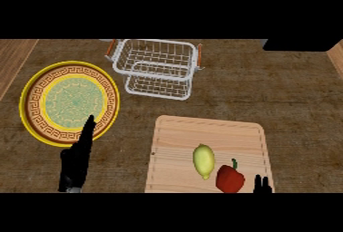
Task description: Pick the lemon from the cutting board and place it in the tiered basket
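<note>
Now: lemon [203, 161], red pepper [230, 178] on cutting board [201, 131]; tiered basket [158, 72] apart.

Dark mottled brown counter [288, 104], with paler wood strips [13, 59] at both side edges.

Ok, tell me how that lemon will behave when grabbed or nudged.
The lemon lies on its side on the flat cutting board, so a nudge would probably roll it. Its smooth oval shape may slip in a grasp. The red bell pepper close beside it could get bumped.
</note>
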Motion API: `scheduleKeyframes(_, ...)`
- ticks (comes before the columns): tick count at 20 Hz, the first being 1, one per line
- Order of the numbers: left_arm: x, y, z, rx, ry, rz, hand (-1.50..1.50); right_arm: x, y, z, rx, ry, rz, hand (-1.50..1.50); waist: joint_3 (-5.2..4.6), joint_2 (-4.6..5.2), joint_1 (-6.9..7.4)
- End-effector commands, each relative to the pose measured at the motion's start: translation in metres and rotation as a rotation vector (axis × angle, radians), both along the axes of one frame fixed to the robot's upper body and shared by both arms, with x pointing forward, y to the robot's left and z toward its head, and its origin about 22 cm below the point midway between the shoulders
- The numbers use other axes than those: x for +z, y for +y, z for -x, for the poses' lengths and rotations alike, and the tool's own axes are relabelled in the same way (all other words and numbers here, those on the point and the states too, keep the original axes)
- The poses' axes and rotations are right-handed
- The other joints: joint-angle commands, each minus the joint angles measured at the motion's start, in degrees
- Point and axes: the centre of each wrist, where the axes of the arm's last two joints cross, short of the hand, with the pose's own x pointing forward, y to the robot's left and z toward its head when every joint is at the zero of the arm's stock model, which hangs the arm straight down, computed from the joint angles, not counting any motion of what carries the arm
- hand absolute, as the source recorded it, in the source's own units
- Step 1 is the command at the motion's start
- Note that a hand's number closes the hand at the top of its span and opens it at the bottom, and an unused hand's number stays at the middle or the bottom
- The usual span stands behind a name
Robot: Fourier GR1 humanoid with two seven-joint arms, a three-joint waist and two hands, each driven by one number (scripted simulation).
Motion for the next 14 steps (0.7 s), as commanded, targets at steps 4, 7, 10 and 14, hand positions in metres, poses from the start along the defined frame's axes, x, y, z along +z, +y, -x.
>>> scheduleKeyframes(4, -0.013, -0.002, 0.002, 0.003, 0.053, 0.005, 0.00, 0.007, 0.033, -0.055, -0.034, 0.096, 0.005, -1.50, -0.07, -0.40, -0.59)
scheduleKeyframes(7, -0.018, 0.007, 0.007, 0.005, 0.059, 0.016, 0.00, 0.014, 0.035, -0.077, -0.021, 0.123, -0.021, -1.50, -0.07, -0.38, -0.45)
scheduleKeyframes(10, -0.016, 0.003, 0.009, 0.017, 0.049, 0.016, 0.00, -0.004, 0.047, -0.077, -0.018, 0.136, -0.022, -1.50, -0.05, -0.47, -0.43)
scheduleKeyframes(14, -0.025, -0.026, 0.001, 0.000, 0.066, 0.018, 0.00, -0.009, 0.041, -0.106, -0.004, 0.136, -0.038, -1.50, -0.03, -0.29, -0.47)
